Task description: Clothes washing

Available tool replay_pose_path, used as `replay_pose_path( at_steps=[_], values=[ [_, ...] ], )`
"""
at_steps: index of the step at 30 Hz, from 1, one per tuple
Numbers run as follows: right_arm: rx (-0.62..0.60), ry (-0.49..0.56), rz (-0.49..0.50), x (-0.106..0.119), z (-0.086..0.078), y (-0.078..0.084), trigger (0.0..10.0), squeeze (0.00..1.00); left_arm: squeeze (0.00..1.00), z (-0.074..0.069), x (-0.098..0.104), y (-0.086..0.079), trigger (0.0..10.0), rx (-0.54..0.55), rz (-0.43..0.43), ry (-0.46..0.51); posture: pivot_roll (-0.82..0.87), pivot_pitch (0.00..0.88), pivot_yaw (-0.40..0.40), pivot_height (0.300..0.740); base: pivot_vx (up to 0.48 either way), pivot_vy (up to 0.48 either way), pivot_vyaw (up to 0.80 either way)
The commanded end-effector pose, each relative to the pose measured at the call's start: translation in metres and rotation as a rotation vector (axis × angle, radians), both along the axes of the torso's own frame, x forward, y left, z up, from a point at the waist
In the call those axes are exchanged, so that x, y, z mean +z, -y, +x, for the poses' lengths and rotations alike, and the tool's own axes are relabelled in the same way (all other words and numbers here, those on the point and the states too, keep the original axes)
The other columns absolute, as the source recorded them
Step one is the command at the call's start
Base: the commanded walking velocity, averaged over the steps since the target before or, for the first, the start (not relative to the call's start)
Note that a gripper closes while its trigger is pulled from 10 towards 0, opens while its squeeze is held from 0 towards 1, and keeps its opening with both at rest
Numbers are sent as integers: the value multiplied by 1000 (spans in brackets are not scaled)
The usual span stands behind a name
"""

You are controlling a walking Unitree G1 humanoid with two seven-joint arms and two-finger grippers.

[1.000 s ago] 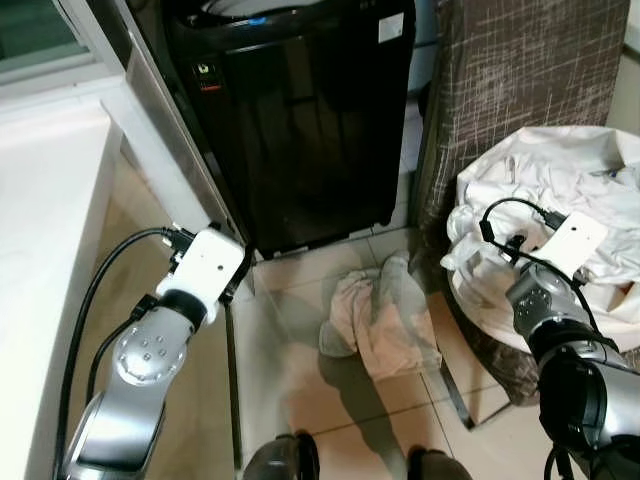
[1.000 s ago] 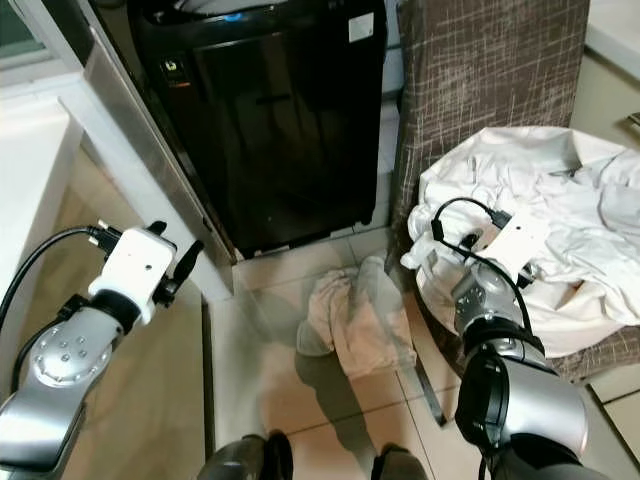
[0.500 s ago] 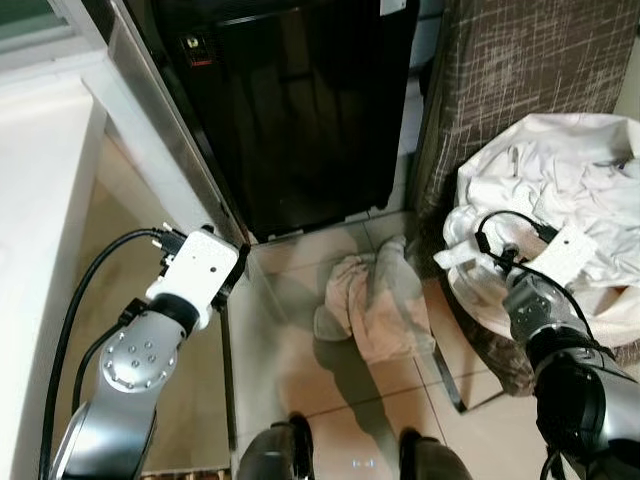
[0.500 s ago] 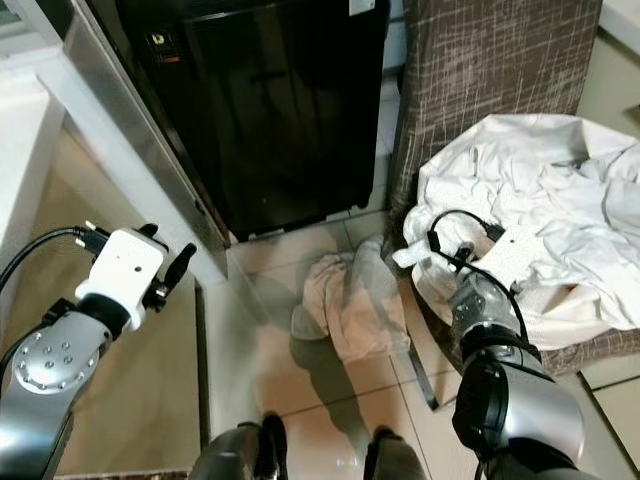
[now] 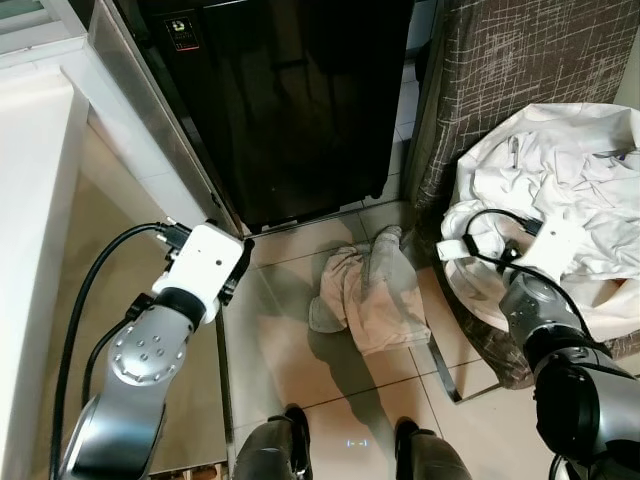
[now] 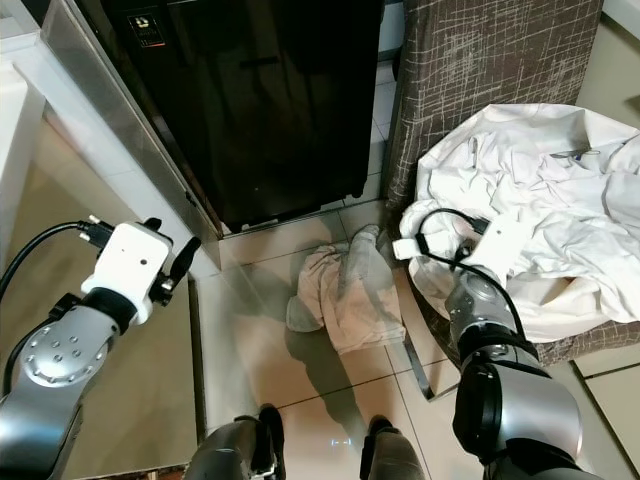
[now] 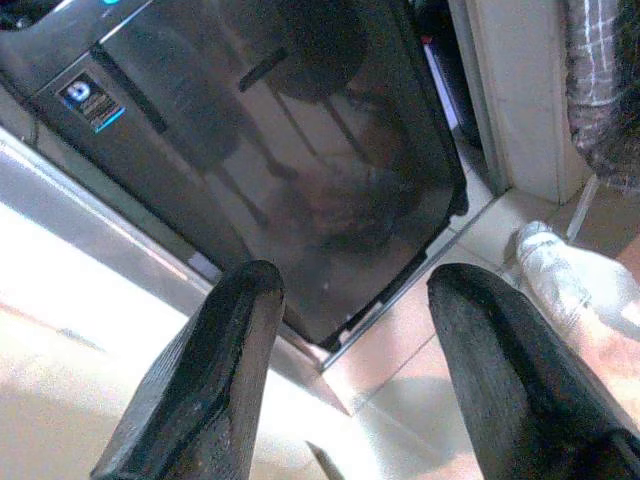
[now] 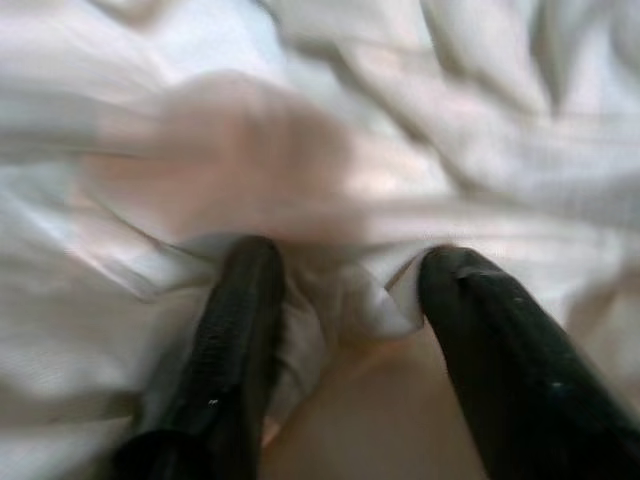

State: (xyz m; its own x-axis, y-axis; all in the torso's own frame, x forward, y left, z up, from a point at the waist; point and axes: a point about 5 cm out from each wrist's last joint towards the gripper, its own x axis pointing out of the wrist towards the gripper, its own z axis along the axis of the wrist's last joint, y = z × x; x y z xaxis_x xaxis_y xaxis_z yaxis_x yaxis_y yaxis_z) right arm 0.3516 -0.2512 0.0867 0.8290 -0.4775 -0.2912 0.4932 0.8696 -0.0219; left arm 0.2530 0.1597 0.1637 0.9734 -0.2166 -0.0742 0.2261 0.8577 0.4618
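Pickup step: right gripper in the pile of crumpled white laundry, right of frame, fingers spread around a fold, not yet pinched.
Next: close on cloth, lift, carry to the glossy black washing machine, top centre. Pinkish-beige towel lies on the tiled floor, centre. Left gripper idle, fingers spread.

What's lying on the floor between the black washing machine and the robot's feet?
A crumpled pinkish cloth lies on the tiled floor between the washing machine and the robot's feet, seen in both eye views.
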Motion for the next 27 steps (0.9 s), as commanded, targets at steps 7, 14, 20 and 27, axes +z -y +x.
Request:
replay_pose_path(
  at_steps=[7,14,20,27],
  values=[
    [114,266,-277,51,18,-14,0,0,0,27,-2,19,10000,-14,-45,50,-2,143,68,740,0,0,0],
    [112,307,-285,59,18,-13,0,0,0,44,-1,36,10000,-51,-79,81,-65,85,63,740,0,0,0],
    [191,635,-596,103,-23,-42,10000,0,0,57,-2,49,10000,-95,-140,96,-127,21,64,740,0,0,0],
    [180,531,-661,90,-61,-37,10000,1000,0,68,-5,56,10000,-122,-190,101,-199,0,78,740,0,0,0]
  ],
)
